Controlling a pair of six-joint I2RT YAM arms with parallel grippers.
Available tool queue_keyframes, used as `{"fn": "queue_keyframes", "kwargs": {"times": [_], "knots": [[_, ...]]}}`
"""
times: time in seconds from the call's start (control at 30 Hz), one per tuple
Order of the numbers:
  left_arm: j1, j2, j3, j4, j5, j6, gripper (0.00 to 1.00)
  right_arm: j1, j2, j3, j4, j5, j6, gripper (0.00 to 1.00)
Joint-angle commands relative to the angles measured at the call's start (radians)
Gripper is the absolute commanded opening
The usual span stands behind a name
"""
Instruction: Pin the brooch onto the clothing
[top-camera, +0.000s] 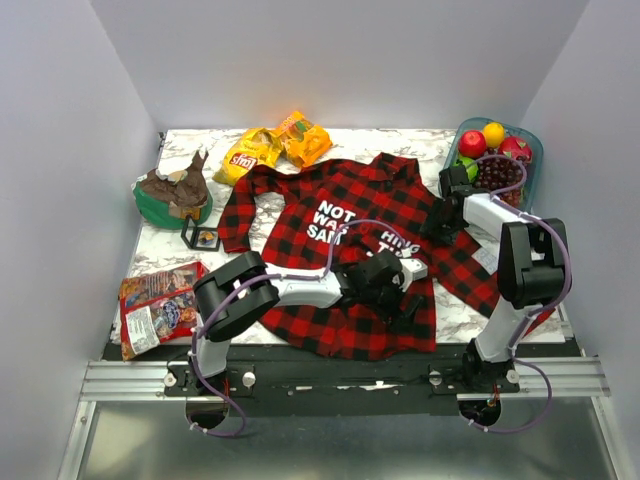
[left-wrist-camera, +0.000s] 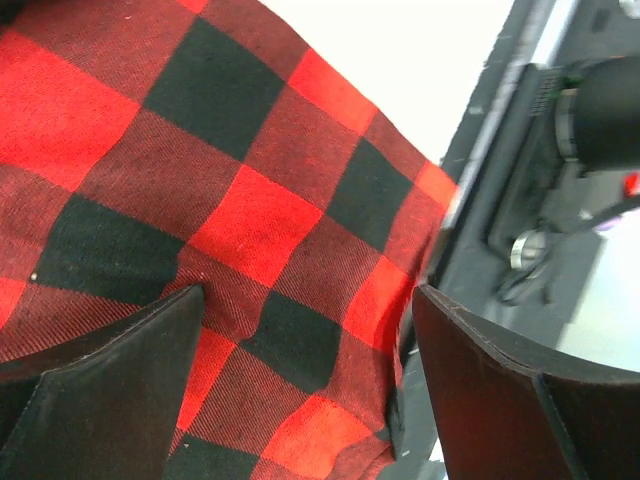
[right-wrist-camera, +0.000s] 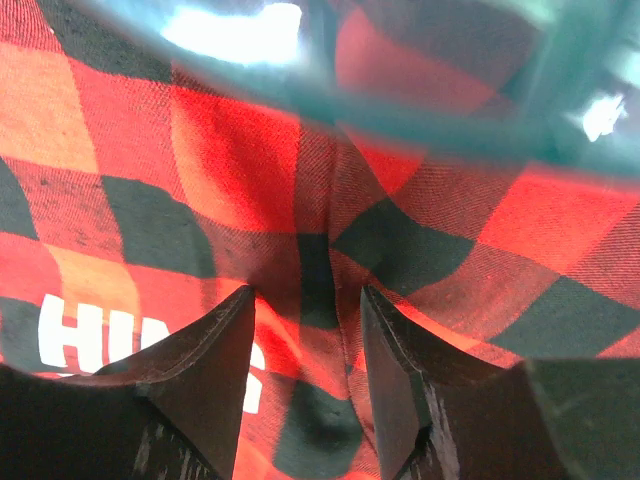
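Both arms are over the shirt (top-camera: 350, 195), which lies spread out. My left gripper (left-wrist-camera: 309, 295) hangs over the near right hem with its fingers spread wide and nothing between them. My right gripper (right-wrist-camera: 307, 292) is at the far right shoulder. Its fingers are parted and a crease of cloth runs up between them, but I see nothing gripped.

I cannot find the brooch in any view. A small black frame (top-camera: 205, 238) with a pale centre sits just beside the left sleeve. Maybe the brooch is there, but it is too small to tell. With both grippers at the cloth, I judge the step is to straighten and smooth the shirt first, ready for pinning.

The teal tub (top-camera: 537, 150) at the far right holds red apples, a yellow fruit, a green one and dark grapes. The green bowl (top-camera: 150, 208) at the left holds a brown heap that I cannot identify.
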Motion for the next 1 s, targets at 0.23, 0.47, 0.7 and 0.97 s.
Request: {"fn": "queue_keyframes", "kwargs": {"times": [0.23,0.47,0.7,0.97], "knots": [[-0.063,0.117,0.100,-0.013,0.111,0.016,0.93,0.006,0.176,0.249,-0.162,0.009,-0.051,0.56],[-0.027,0.008,0.174,-0.168,0.000,0.126,0.98,0.006,0.161,0.321,-0.181,-0.031,-0.116,0.61],[0.160,-0.283,0.096,-0.338,-0.085,0.171,0.99,0.008,-0.010,0.332,-0.143,-0.117,-0.185,0.68],[0.469,-0.480,0.037,-0.599,-0.330,0.223,0.99,0.014,-0.192,0.272,-0.080,-0.232,-0.194,0.68]]}}
